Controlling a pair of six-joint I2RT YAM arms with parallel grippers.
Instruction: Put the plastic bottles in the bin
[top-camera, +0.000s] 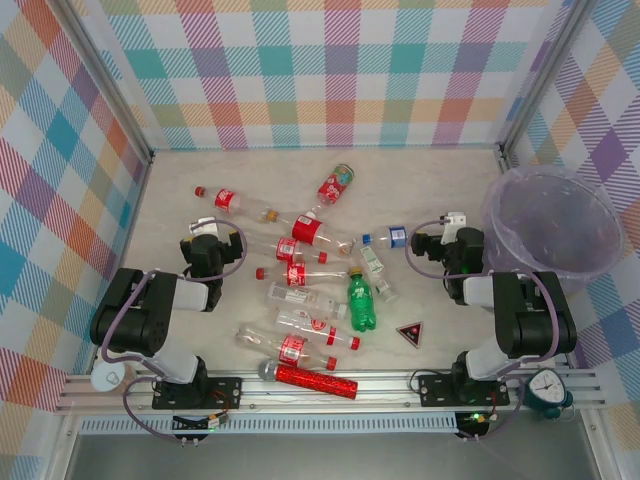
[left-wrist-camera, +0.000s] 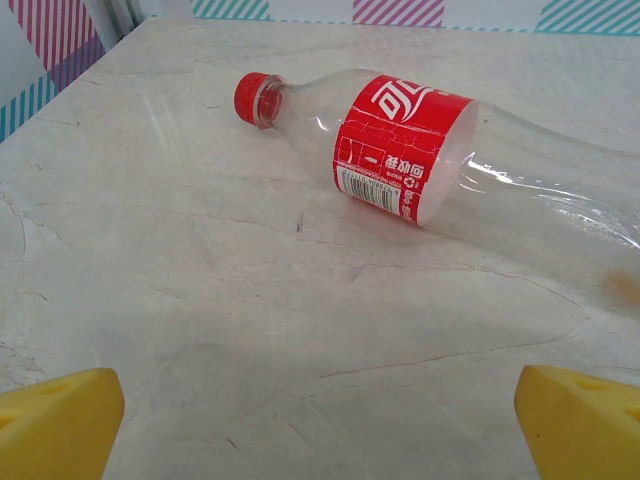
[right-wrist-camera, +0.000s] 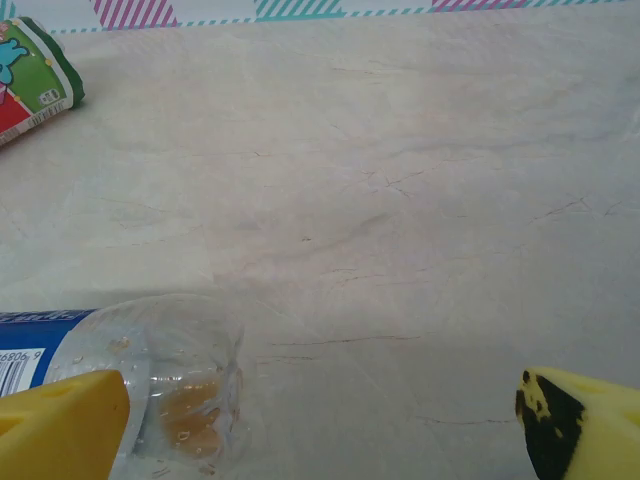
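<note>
Several plastic bottles lie scattered mid-table, among them a green one (top-camera: 360, 300). The lilac bin (top-camera: 590, 262) stands at the far right. My left gripper (top-camera: 204, 232) is open at the left of the pile; in its wrist view a red-capped, red-labelled bottle (left-wrist-camera: 400, 150) lies ahead of the open gripper (left-wrist-camera: 320, 425), with bare table between the yellow pads (left-wrist-camera: 55, 420). My right gripper (top-camera: 452, 228) is open between the pile and the bin. In its wrist view the clear base of a blue-labelled bottle (right-wrist-camera: 150, 380) lies by the left pad (right-wrist-camera: 60, 425) of the open gripper (right-wrist-camera: 320, 425).
A red glittery microphone (top-camera: 305, 378) lies near the front edge, and a small dark triangle (top-camera: 411, 332) sits right of the green bottle. A can with a green and red label (right-wrist-camera: 30, 80) lies farther back. Checked walls enclose the table on three sides.
</note>
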